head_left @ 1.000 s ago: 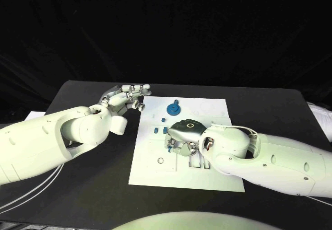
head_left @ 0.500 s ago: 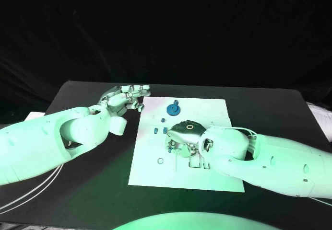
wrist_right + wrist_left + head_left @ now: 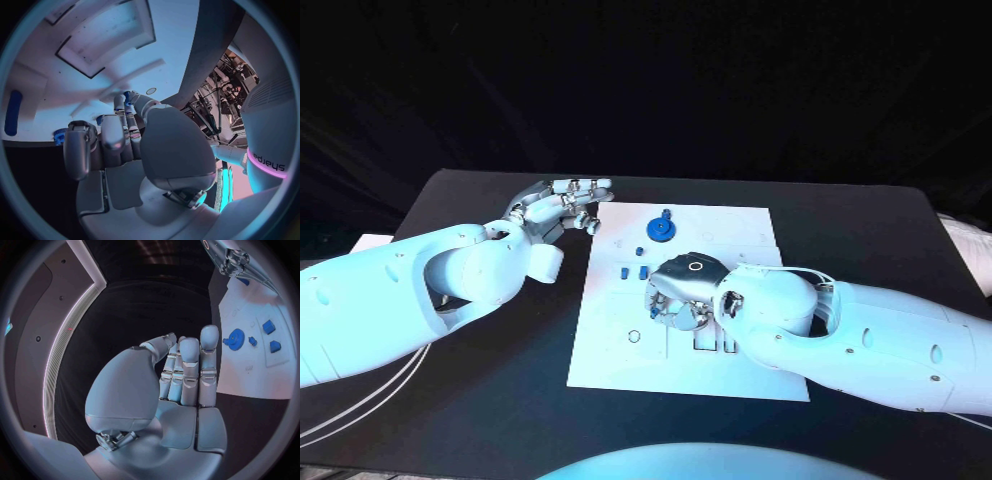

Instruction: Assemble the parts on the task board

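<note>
Board (image 3: 678, 365), white, lies flat at the middle of the black worktop (image 3: 877, 215); all places below are given relative to the board.

Right hand (image 3: 678, 288) is over the middle of the board, palm down, fingers curled under it toward the surface. In the right wrist view the fingertips (image 3: 128, 102) are drawn together on a small blue part (image 3: 127, 96), with the board face (image 3: 125, 55) behind it. Hand is pinching that part. Whether the part touches the board: cannot tell.

Left hand (image 3: 563, 205) sits off the board, just beside its far left corner, above the worktop. In the left wrist view the fingers (image 3: 187, 365) stand straight and side by side, thumb alongside, nothing between them. Hand holds nothing.

Other parts:
- Blue gear (image 3: 662, 229) with a short stub, on the far part of the board, near its middle line; also seen in the left wrist view (image 3: 235, 337).
- Two small blue blocks (image 3: 635, 271) side by side on the board, between the gear and the right hand, just beside the hand.
- Small blue piece (image 3: 640, 250) between the gear and those blocks.
- Dark slots (image 3: 714, 343) in the board face, on the near side of the right hand.
</note>
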Motion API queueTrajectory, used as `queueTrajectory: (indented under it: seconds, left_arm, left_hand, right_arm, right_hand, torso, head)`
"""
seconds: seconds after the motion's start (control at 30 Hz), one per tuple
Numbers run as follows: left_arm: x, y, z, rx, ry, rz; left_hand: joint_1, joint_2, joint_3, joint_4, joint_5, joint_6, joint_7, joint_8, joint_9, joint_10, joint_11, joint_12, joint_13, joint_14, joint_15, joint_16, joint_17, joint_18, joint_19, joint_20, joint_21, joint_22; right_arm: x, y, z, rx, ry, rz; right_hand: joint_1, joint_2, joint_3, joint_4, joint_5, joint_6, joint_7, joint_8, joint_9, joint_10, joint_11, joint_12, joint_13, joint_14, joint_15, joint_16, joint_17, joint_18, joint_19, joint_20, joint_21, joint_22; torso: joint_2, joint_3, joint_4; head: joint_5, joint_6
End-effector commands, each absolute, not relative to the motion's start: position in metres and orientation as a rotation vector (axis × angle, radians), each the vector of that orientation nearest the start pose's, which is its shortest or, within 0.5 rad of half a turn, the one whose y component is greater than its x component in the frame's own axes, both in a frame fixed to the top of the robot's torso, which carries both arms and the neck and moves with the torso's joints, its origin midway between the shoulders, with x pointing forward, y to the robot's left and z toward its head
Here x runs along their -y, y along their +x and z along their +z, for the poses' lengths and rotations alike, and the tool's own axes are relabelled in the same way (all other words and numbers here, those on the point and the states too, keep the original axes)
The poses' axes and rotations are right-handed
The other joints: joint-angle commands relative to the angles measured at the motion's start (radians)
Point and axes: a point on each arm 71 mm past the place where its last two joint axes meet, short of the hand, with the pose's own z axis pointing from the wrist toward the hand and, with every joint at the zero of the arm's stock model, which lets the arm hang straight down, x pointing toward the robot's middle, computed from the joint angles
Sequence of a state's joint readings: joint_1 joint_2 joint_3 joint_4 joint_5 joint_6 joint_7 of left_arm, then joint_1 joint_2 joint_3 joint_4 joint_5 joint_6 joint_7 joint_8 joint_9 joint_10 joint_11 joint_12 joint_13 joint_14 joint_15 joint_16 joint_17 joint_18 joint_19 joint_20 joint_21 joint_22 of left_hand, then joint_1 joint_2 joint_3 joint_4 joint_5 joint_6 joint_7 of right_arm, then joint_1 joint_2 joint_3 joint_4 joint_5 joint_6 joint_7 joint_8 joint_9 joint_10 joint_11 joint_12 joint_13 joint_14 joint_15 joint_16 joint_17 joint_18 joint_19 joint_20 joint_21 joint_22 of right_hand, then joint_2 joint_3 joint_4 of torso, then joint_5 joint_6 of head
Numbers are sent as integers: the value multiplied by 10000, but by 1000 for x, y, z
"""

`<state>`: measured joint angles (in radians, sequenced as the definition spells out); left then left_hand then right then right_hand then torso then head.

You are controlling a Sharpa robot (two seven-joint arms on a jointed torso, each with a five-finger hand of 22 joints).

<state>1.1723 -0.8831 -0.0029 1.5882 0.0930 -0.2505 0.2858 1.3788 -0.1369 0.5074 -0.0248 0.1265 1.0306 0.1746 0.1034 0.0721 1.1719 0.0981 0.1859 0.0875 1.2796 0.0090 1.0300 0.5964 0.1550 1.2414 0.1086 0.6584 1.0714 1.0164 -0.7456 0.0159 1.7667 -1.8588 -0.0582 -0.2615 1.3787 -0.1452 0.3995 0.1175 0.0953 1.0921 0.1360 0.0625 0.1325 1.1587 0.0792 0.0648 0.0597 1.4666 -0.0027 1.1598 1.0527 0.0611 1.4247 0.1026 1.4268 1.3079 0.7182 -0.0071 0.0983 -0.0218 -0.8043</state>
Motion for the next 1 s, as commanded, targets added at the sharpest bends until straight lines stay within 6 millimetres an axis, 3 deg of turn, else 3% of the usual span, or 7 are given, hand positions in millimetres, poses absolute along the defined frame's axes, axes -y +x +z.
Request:
queueTrajectory:
  seconds: [0.03, 0.17, 0.5, 0.7, 0.8, 0.87, 1.0]
  left_arm:
    - [-205, 475, -181, -15200, -12680, -16290]
    - [-205, 475, -181, -15210, -12683, -16286]
    - [-205, 475, -181, -15240, -12683, -16300]
    - [-206, 475, -181, -15246, -12691, -16284]
    - [-207, 475, -181, -15251, -12690, -16285]
    - [-207, 474, -181, -15260, -12680, -16295]
    - [-206, 474, -181, -15288, -12641, -16340]
  left_hand:
    - [55, 83, -42, 5, 20, -6, 39, 20, -10, -63, -5, 34, 10, -40, 7, -15, -9, 154, -67, 10, -49, -9]
    - [55, 83, -42, 5, 20, -6, 39, 20, -10, -63, -5, 34, 10, -40, 7, -15, -9, 154, -67, 10, -49, -9]
    - [55, 83, -42, 5, 20, -6, 39, 20, -10, -63, -5, 34, 10, -40, 7, -15, -9, 154, -67, 10, -49, -9]
    - [55, 83, -42, 5, 20, -6, 39, 20, -10, -63, -5, 34, 10, -40, 7, -15, -9, 154, -67, 10, -49, -9]
    - [71, 95, -50, -14, 22, -12, 42, 22, -14, -83, -2, 55, 11, -53, 10, -22, -33, 155, -72, 11, -72, -23]
    - [71, 95, -50, -14, 22, -12, 42, 22, -14, -83, -2, 55, 11, -53, 10, -22, -33, 155, -72, 11, -72, -23]
    - [71, 95, -50, -14, 22, -12, 42, 22, -14, -83, -2, 55, 11, -53, 10, -22, -33, 155, -72, 11, -72, -23]
  right_arm:
    - [92, 394, -231, -18091, -6342, 6023]
    - [92, 394, -230, -17953, -6174, 6094]
    - [101, 391, -219, -17133, -5566, 6479]
    - [130, 395, -203, -16996, -5070, 5890]
    - [153, 404, -189, -16904, -4643, 5337]
    - [167, 409, -182, -16762, -4402, 5015]
    - [187, 414, -174, -16554, -4120, 4585]
  right_hand:
    - [-52, -232, -362, 18, 76, -546, 25, -14, -181, -893, 163, 9, 29, 145, 152, -103, -134, -19, -120, 88, -117, 406]
    - [9, -152, -917, -5, 77, -960, 33, -9, -365, -1421, 301, 42, 39, 137, 229, -105, -180, -8, -133, 210, -154, 368]
    - [206, 144, -1086, -34, 108, -795, 93, 47, -425, -1046, 208, 324, 67, 168, 167, -2, -122, -28, -47, 180, -84, 460]
    - [215, 128, -1151, -26, 90, -723, 9, 45, -440, -964, 173, 371, 53, 172, 137, 20, -115, -35, -23, 155, -64, 488]
    - [208, 35, -1363, 24, 60, -838, -127, -5, -515, -1407, 140, 132, 18, 180, 9, 37, -123, -33, -20, 53, -64, 490]
    - [245, -31, -1628, 105, -55, -1133, -276, -10, -611, -1785, 53, 0, 27, 192, -189, 43, -132, -31, -15, -108, -64, 495]
    - [304, -56, -1884, 229, -211, -1274, -383, -12, -649, -1827, 4, 38, 39, 212, -255, 61, -123, -44, 11, -197, -45, 528]
  torso:
    - [3, 1, -5]
    - [2, 2, -5]
    - [-1, 12, 4]
    - [-8, -5, -24]
    - [0, -2, -28]
    - [-8, -8, -27]
    - [-5, -12, -1]
  head:
    - [10, -3]
    - [-6, 0]
    - [-59, 21]
    - [-155, 108]
    - [-217, 154]
    - [-257, 189]
    - [-321, 264]
